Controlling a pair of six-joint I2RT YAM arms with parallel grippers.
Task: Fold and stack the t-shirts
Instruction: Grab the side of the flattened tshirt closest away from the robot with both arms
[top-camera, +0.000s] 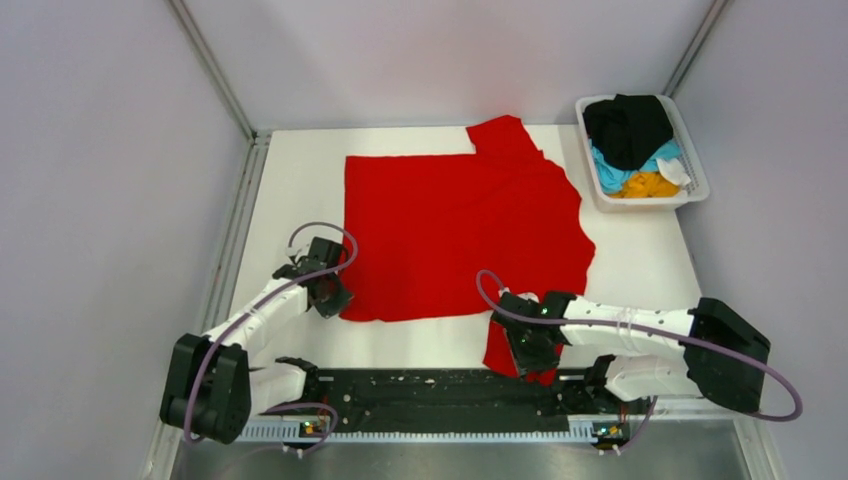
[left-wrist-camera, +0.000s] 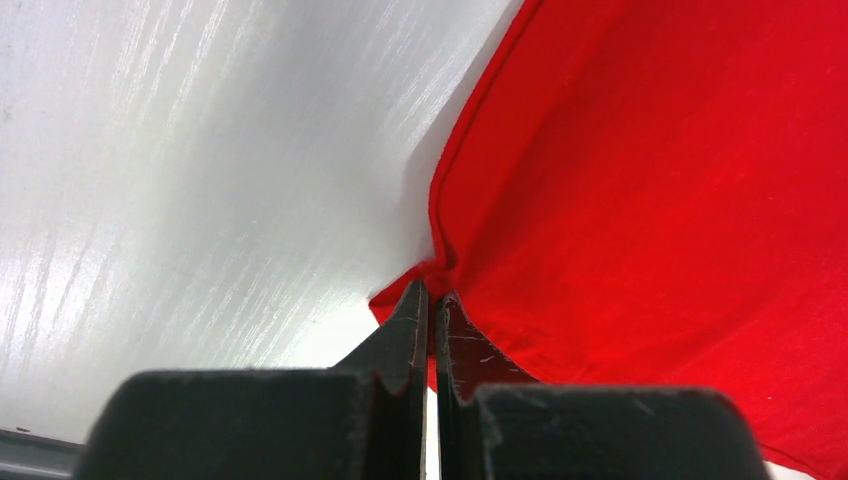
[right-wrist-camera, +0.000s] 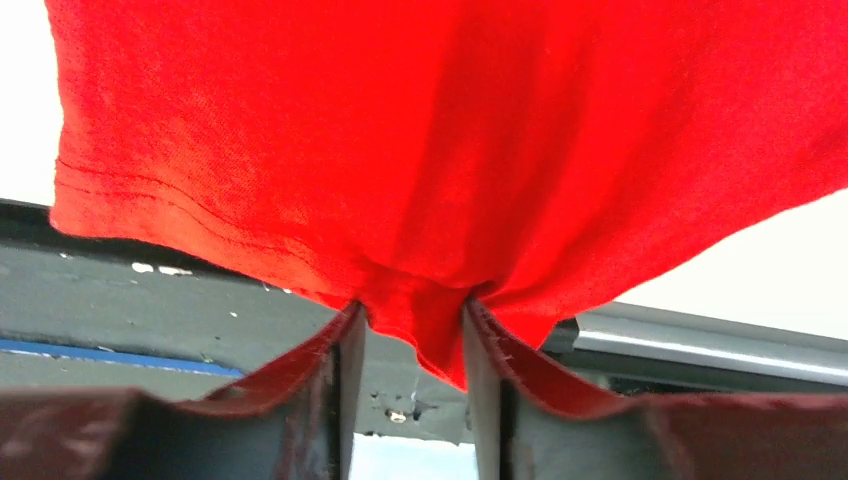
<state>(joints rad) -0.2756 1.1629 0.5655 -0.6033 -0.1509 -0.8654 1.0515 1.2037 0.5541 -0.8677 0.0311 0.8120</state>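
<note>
Pinching red t-shirt (top-camera: 460, 235): left gripper (left-wrist-camera: 432, 295); right gripper (right-wrist-camera: 412, 315) still closing on it; basket (top-camera: 640, 203) holds black (top-camera: 628, 128), blue (top-camera: 610, 175), orange-yellow shirts (top-camera: 648, 185).

Robot lab cell: white worktop (top-camera: 290, 170) boxed in by grey panels (top-camera: 100, 150), aluminium posts (top-camera: 212, 68) at far corners, two arms (top-camera: 255, 320) bolted to black rail (top-camera: 440, 386) along near edge, basket (top-camera: 648, 203) at far right corner

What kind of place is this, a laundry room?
Probably a robot test cell: bare panel walls box in a white table, with two arms mounted at its near edge, the left holding a red t-shirt, the right still closing on it.
</note>
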